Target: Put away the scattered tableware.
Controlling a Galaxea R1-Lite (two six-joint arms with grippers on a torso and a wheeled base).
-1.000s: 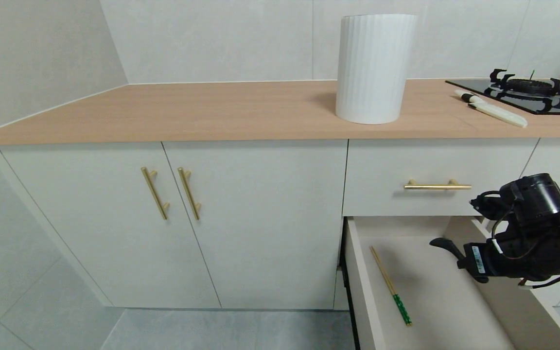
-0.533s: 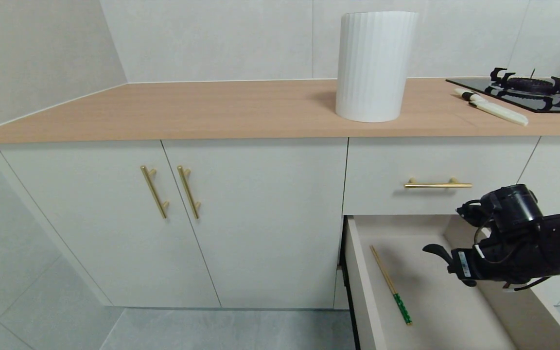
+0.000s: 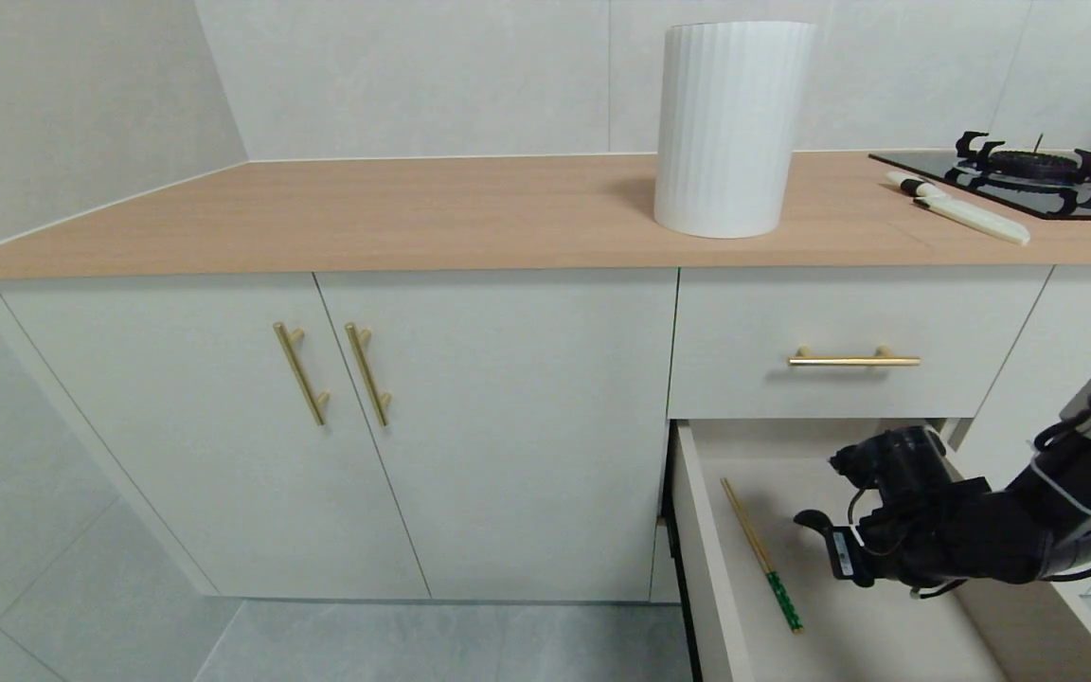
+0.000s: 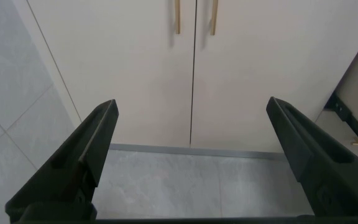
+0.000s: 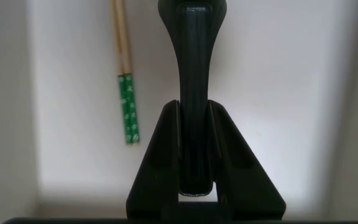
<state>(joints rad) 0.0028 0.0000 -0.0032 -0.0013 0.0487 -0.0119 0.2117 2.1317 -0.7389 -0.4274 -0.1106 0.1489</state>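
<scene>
A pair of wooden chopsticks point(image 3: 761, 557) with green ends lies along the left side of the open drawer point(image 3: 703, 559). My right gripper point(image 3: 812, 522) hangs low inside this drawer, just right of the chopsticks and not touching them. In the right wrist view its fingers point(image 5: 191, 74) are closed on a black spoon, with the chopsticks point(image 5: 125, 68) beside them on the drawer floor. On the counter by the stove lies a white knife point(image 3: 967, 216). My left gripper point(image 4: 191, 106) is open, facing the cabinet doors point(image 4: 194, 56) above the floor.
A tall white ribbed canister point(image 3: 728, 128) stands on the wooden countertop point(image 3: 413, 213). A gas stove point(image 3: 1028, 175) sits at the far right. Above the open drawer a second drawer with a gold handle point(image 3: 852, 360) is closed. Two cabinet doors with gold handles point(image 3: 332, 374) are closed.
My right gripper has moved down and to the left, deeper into the open drawer and closer to the chopsticks. The chopsticks, knife and canister have stayed in place.
</scene>
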